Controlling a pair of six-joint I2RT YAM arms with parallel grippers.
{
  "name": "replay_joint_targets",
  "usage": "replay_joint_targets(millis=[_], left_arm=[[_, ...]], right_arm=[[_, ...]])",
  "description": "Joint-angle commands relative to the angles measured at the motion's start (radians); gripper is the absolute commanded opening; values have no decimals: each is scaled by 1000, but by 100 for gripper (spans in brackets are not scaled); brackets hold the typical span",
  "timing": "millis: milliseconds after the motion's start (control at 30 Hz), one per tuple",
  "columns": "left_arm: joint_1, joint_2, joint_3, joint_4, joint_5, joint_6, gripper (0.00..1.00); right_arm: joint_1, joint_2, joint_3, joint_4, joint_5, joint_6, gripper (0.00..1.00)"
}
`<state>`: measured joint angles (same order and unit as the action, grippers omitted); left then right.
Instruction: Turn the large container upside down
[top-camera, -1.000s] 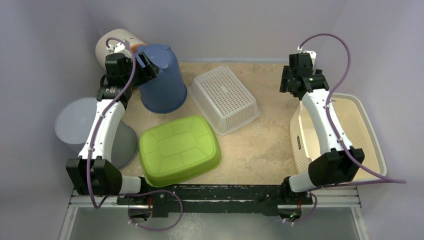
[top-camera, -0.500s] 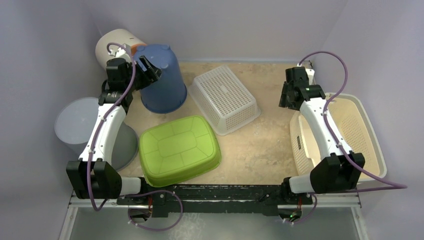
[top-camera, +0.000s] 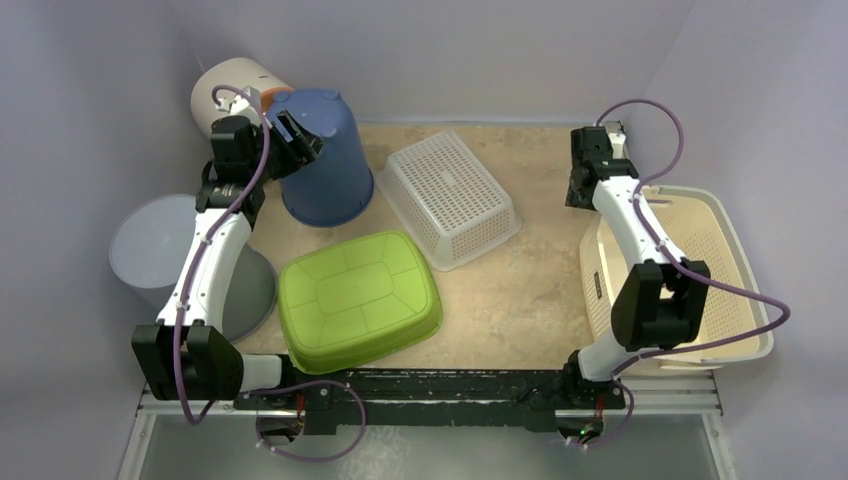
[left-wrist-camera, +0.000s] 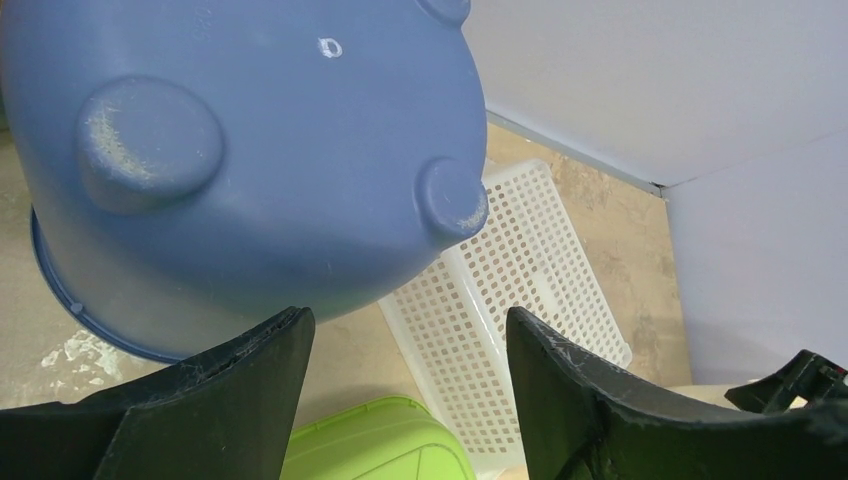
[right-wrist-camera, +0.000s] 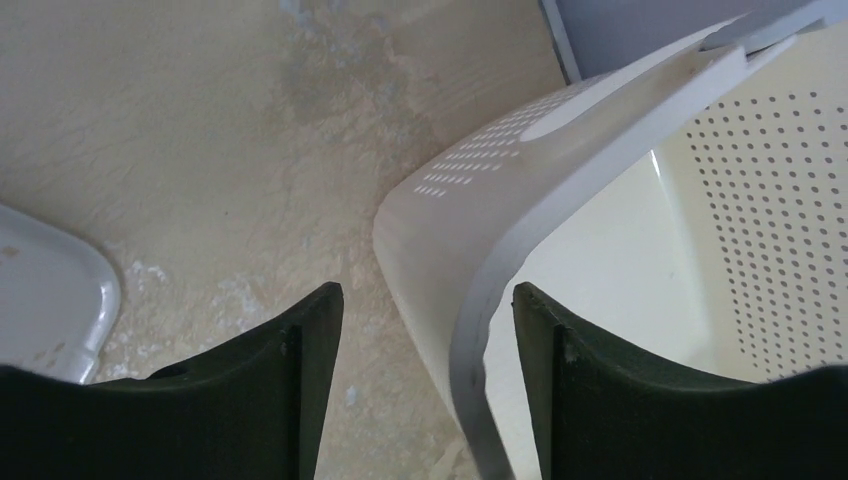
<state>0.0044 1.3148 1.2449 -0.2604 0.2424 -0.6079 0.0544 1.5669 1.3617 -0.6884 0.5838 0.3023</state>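
The large cream perforated basket stands upright at the right edge of the table. My right gripper is open at its far left corner. In the right wrist view the basket's rim runs down between the two open fingers of the right gripper; whether they touch it I cannot tell. My left gripper is open and empty beside the upturned blue bucket. The left wrist view shows the left gripper just under the bucket's footed bottom.
A white mesh basket lies upside down at centre back, also in the left wrist view. A green tub lies upside down in front. A grey bin is at the left, a white cylinder in the back left corner.
My right gripper has come down and towards the basket's far left corner, with the elbow folded in over the basket. The left arm has barely moved.
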Motion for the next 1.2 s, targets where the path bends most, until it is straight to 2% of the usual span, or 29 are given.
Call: replay_joint_targets(millis=[0, 67, 100, 167, 200, 367, 533, 700, 800, 933, 1167], left_arm=[[6, -40, -16, 17, 3, 19, 70], [6, -41, -23, 17, 0, 17, 69], [7, -41, -25, 17, -1, 18, 69], [6, -42, -31, 17, -5, 18, 69], [7, -42, -33, 17, -6, 18, 69], [7, -40, -41, 18, -20, 18, 69], [6, -35, -44, 25, -28, 13, 68], [6, -25, -38, 34, -30, 6, 68], [6, -27, -35, 27, -38, 8, 68], [6, -31, -34, 11, -53, 16, 68], [6, -23, -10, -6, -64, 26, 68]], right_arm=[[-43, -3, 64, 76, 47, -30, 60], [-51, 7, 78, 91, 41, -37, 47], [-53, 12, 83, 98, 41, -43, 36], [-54, 24, 95, 104, 42, -49, 8], [-56, 31, 100, 106, 41, -51, 1], [-58, 53, 134, 161, 43, -78, 0], [-57, 104, 256, 272, 22, -92, 0], [-57, 239, 467, 394, 38, -159, 0], [-56, 381, 666, 367, 3, -143, 0], [-54, 499, 814, 367, -80, -114, 0], [-51, 433, 748, 678, -179, -48, 0]])
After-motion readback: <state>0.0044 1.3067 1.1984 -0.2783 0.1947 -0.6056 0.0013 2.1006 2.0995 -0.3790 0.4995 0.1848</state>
